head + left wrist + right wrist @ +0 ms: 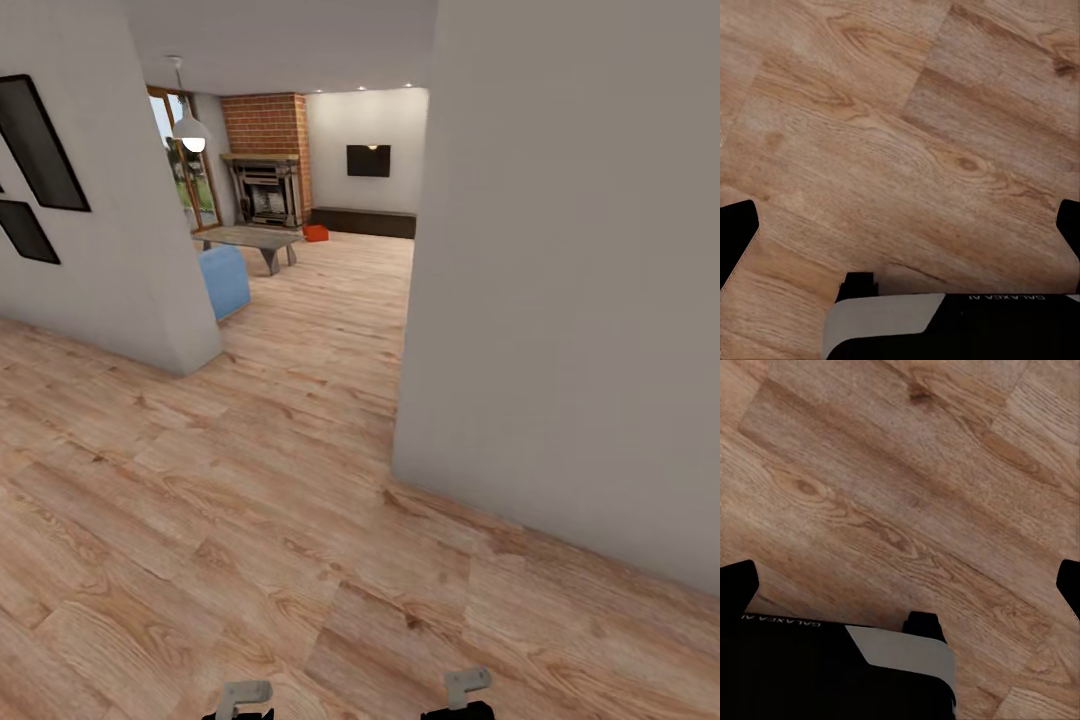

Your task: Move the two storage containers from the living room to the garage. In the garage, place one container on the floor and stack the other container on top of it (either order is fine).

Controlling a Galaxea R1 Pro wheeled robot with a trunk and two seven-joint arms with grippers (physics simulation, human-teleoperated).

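Far ahead in the living room, one orange-red storage container (316,233) sits on the wood floor between the brick fireplace (268,170) and the long dark cabinet (363,221). A black TV (368,160) hangs above the cabinet. The garage is out of view. My left gripper (900,232) and right gripper (900,589) are both open, with nothing but light wood planks between the fingers. The tops of both arms, left (245,697) and right (466,690), peek in at the bottom of the head view.
A white wall corner (165,300) on the left and a broad white wall (560,300) on the right frame the passage to the living room. A blue seat (223,281) and a low grey table (250,238) stand on the left beyond the opening.
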